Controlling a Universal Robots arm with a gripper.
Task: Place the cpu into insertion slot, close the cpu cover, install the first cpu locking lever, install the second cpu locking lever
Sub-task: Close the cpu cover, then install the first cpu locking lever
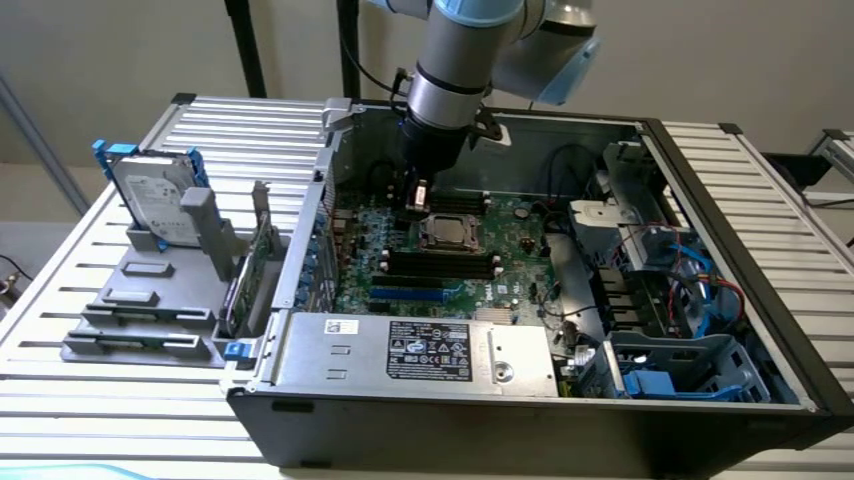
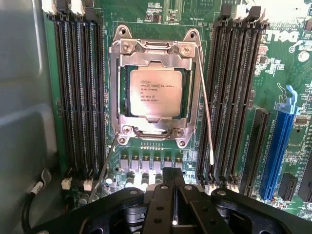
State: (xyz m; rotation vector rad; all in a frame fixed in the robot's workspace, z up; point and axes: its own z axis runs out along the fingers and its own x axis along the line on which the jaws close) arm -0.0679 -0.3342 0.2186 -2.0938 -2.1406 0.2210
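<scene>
Inside the open computer case (image 1: 534, 440) a green board (image 1: 518, 222) lies flat. The case sits on a grey metal desk (image 1: 747, 180) made of long slats. A robot arm (image 1: 461, 60) comes down from above into the case. At its tip the claw (image 1: 422, 197) hangs close over the board, just beside the socket and a little to its far side. The claw is closed. Its two black fingers (image 2: 165, 200) are pressed together, and they grip nothing.

The cpu (image 2: 155, 91) sits flat in the insertion slot (image 2: 115, 97), in the middle of the board. Its pale, shiny face with small print looks up. The cpu cover (image 2: 155, 54) is down over it, and the chip shows through the cover's window.

One thin wire lever (image 2: 205, 107) runs along one side of the slot. Its free end stands out beside the long black memory slots (image 2: 234, 97). A second wire lever (image 2: 105, 168) leads from a corner of the slot out toward the claw. A blue slot (image 2: 277, 146) lies past the black ones.

At the near edge of the case lies a silver power box (image 1: 414, 350) with a label. On the exterior view's left, outside the case, a hard drive (image 1: 150, 195) stands upright in a grey holder (image 1: 147, 300).
</scene>
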